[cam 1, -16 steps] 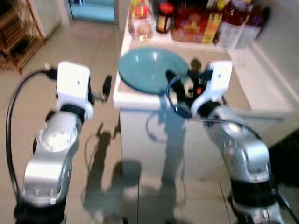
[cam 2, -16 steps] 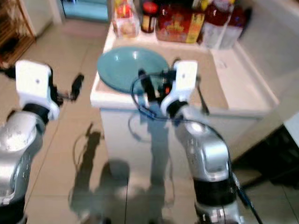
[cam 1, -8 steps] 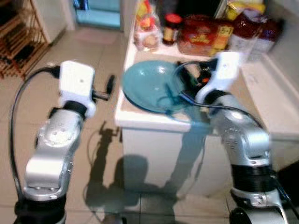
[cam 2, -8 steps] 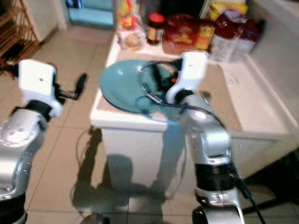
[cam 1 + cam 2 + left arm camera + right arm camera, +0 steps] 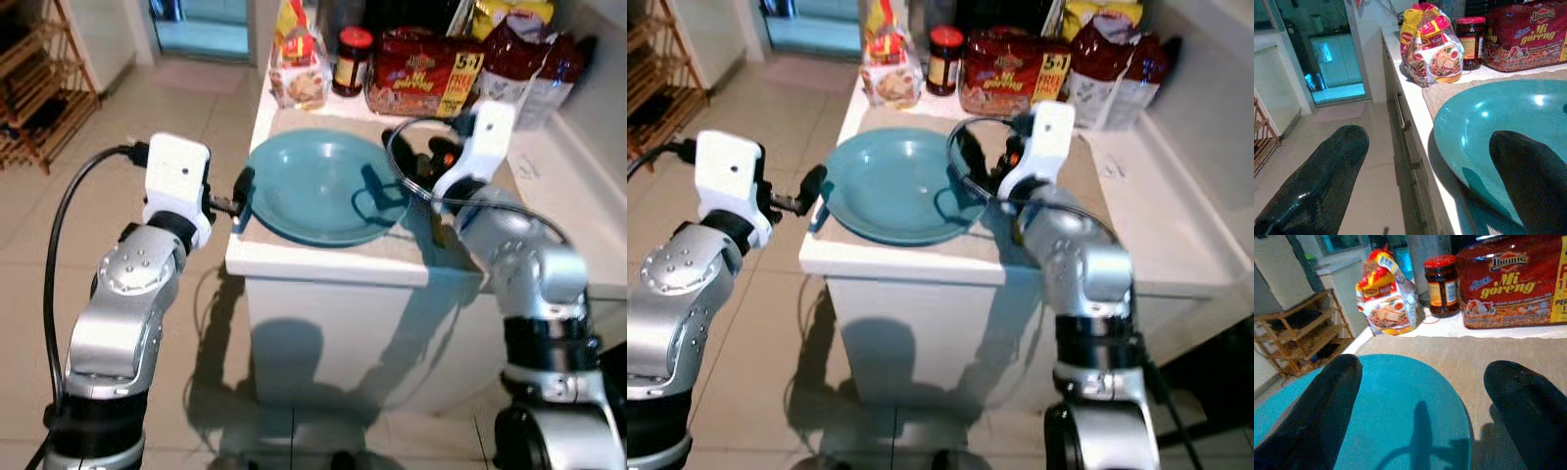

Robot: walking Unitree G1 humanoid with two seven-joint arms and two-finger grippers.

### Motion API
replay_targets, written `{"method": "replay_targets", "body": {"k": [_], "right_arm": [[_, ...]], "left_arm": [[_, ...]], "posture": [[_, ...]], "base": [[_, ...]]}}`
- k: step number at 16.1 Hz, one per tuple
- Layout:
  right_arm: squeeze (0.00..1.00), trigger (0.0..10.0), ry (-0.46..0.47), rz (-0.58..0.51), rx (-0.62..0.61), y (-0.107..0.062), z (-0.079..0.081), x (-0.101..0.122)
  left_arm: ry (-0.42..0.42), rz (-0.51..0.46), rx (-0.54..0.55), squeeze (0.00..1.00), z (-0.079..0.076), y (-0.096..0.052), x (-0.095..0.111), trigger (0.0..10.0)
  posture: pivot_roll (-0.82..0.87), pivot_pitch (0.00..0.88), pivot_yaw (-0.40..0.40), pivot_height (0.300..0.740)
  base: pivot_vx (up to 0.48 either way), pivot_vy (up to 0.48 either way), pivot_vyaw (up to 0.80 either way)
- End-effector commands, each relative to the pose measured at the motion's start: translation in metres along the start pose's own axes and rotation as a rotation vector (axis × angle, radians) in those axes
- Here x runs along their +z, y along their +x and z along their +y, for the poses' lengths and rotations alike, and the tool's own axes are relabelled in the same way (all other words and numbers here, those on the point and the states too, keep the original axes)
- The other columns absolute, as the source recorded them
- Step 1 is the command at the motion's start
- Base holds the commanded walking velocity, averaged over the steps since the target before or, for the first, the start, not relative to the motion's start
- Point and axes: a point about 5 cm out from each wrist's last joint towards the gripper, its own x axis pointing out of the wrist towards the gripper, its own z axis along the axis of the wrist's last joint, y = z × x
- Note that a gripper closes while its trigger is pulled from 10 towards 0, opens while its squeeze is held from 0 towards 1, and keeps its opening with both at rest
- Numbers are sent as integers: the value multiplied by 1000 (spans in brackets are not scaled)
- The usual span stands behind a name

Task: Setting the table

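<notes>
A teal plate [image 5: 318, 186] lies on a beige mat [image 5: 460, 196] on the white counter [image 5: 323, 264]. My left gripper [image 5: 1427, 134] is open at the counter's left edge. The plate's left rim [image 5: 1449, 147] lies between its two black fingers [image 5: 1322, 181], and I cannot tell whether they touch it. My right gripper [image 5: 1422, 366] is open and hovers just above the plate's far right rim [image 5: 1449, 382] and the mat. Nothing is held between its fingers [image 5: 1523, 406].
Noodle packs [image 5: 421, 73], a small noodle bag [image 5: 297, 69], a red-lidded jar [image 5: 351, 61] and dark bags [image 5: 534, 64] line the counter's back. A wooden rack [image 5: 39, 88] stands on the tiled floor at the left. A black cable [image 5: 407, 171] loops over the plate's right side.
The camera has shifted and the picture has sharpened. My left gripper has closed in on the plate's left rim. My right gripper has moved from the plate's right side to its far right rim.
</notes>
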Motion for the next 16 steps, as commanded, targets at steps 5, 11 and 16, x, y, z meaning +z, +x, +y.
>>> {"method": "replay_targets", "body": {"k": [5, 11, 16], "right_arm": [[0, 10000, 225, 148, -134, 7, -36, 0], [0, 10000, 335, 317, -67, 19, -22, -18], [0, 10000, 439, 410, -67, 21, -21, -31]], "left_arm": [[-36, -41, -145, 0, -13, -2, 10, 10000], [-162, -31, -500, 0, -20, -38, 18, 10000], [-166, -2, -619, 0, -30, -50, 17, 10000]], "posture": [[18, 49, -66, 740], [29, 53, -81, 740], [28, 51, -85, 740]], "base": [[0, 0, 0], [0, 0, 0], [0, 0, 0]]}}
